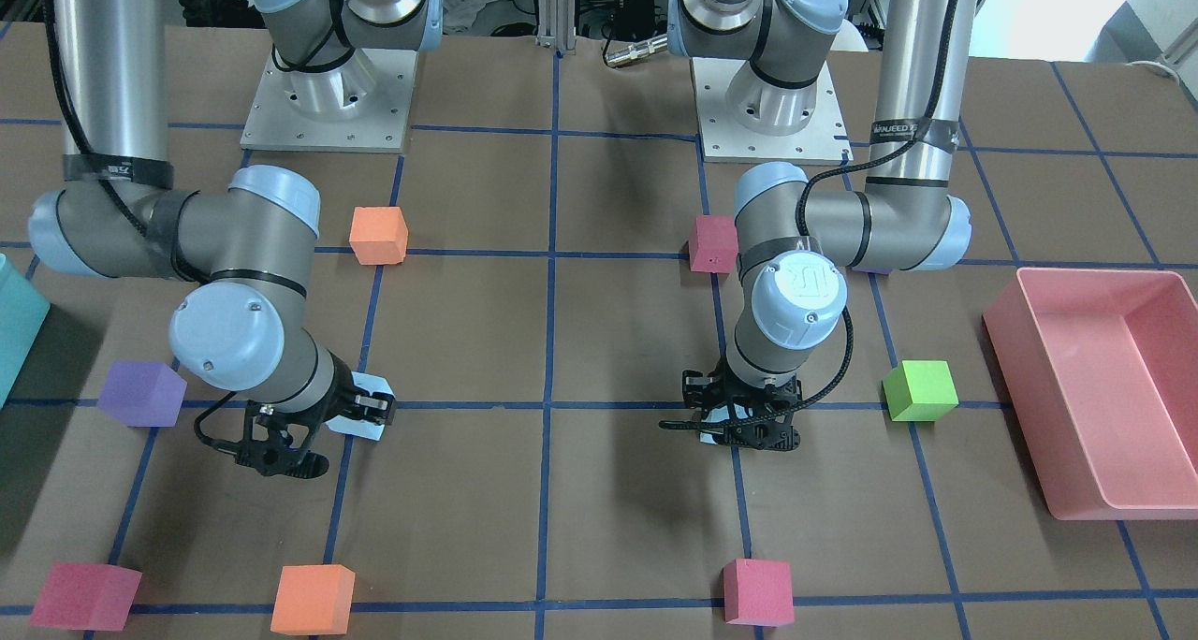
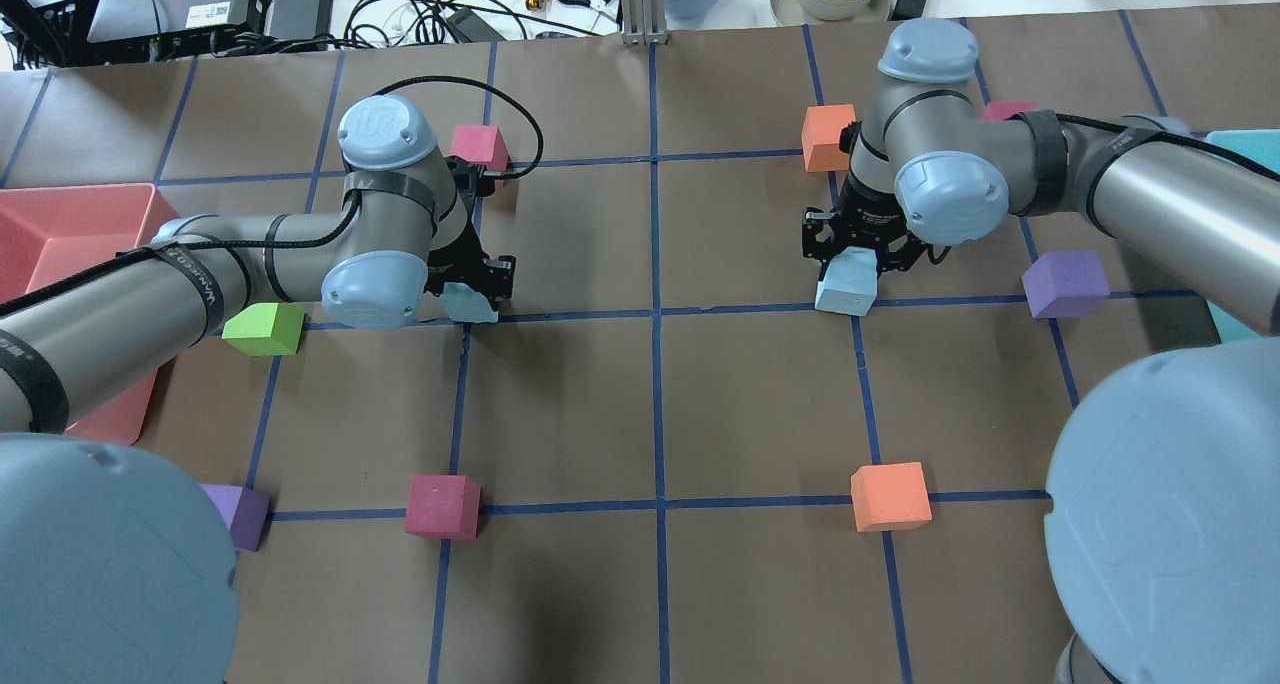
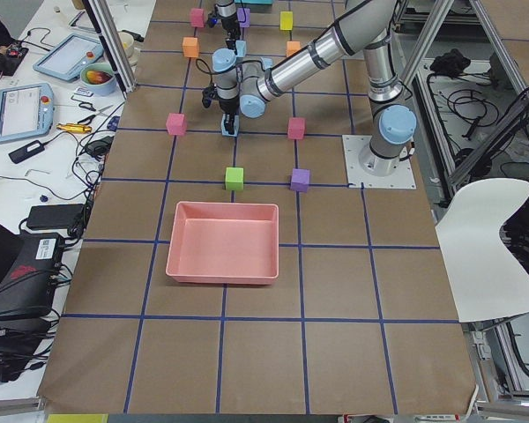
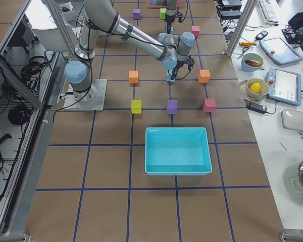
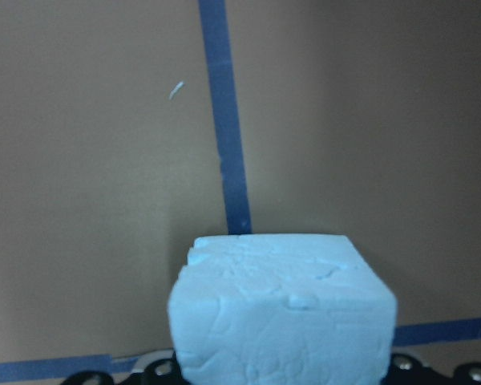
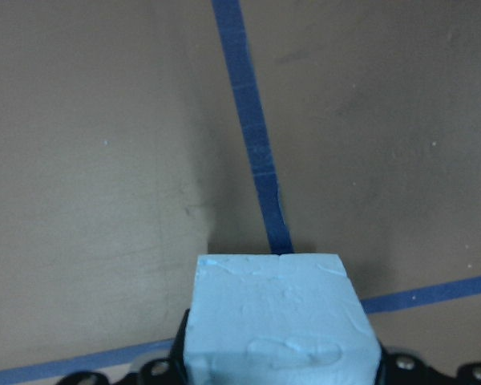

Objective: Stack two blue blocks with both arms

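Blue blocks (image 2: 846,288): two, and both are gripped! The left gripper (image 2: 482,286) is clamped tight on one at nine o'clock from table centre. The right gripper (image 2: 858,262) pinches the other, tilted, at three o'clock.

Right hand (image 1: 348,414) is low over the desk (image 1: 636,341), fingers pinching blue block A (image 1: 368,429) at a tape crossing. Left hand (image 1: 744,425) is also down on a tape line. Blue block B (image 1: 711,433) is only a pale sliver under it, grip not readable here. The hands are well apart. Purple cube (image 1: 142,393) sits near the right hand, green cube (image 1: 921,390) near the left. Pink bin (image 1: 1029,378) is at view right, teal bin (image 1: 14,331) at the left edge.
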{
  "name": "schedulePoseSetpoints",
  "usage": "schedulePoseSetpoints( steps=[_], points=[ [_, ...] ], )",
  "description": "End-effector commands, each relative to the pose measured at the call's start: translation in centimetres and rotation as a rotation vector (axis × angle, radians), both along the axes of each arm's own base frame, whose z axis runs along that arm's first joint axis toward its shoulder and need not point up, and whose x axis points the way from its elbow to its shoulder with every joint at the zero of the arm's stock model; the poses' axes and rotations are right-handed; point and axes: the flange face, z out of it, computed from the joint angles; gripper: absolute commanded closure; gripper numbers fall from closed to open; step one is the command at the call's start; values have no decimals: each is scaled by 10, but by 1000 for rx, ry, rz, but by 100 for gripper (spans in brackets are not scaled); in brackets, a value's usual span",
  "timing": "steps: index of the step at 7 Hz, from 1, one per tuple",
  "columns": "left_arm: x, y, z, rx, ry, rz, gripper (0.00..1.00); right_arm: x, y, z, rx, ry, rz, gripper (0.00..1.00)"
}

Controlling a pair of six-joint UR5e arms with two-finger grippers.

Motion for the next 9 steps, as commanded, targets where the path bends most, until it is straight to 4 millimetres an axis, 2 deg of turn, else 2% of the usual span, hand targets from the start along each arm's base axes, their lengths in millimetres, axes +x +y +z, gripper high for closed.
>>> schedulePoseSetpoints(
  steps=[1,2,3,4,6,9],
  points=[
    [0,-4,6,-19,3,-7,100,100,30,37,-51,-5,144,100],
    [0,-5,8,-24,3,-9,100,144,56,45,-58,-10,218,100],
    [-1,-2,9,-22,6,2,100,187,86,38,-42,-10,281,100],
    [0,0,12,-18,3,5,100,209,111,21,-9,-12,274,100],
    [0,0,14,-22,2,5,100,211,134,-3,60,-49,268,100],
    [-1,-1,23,-36,-4,2,100,217,137,-6,47,-53,253,98]
  ],
)
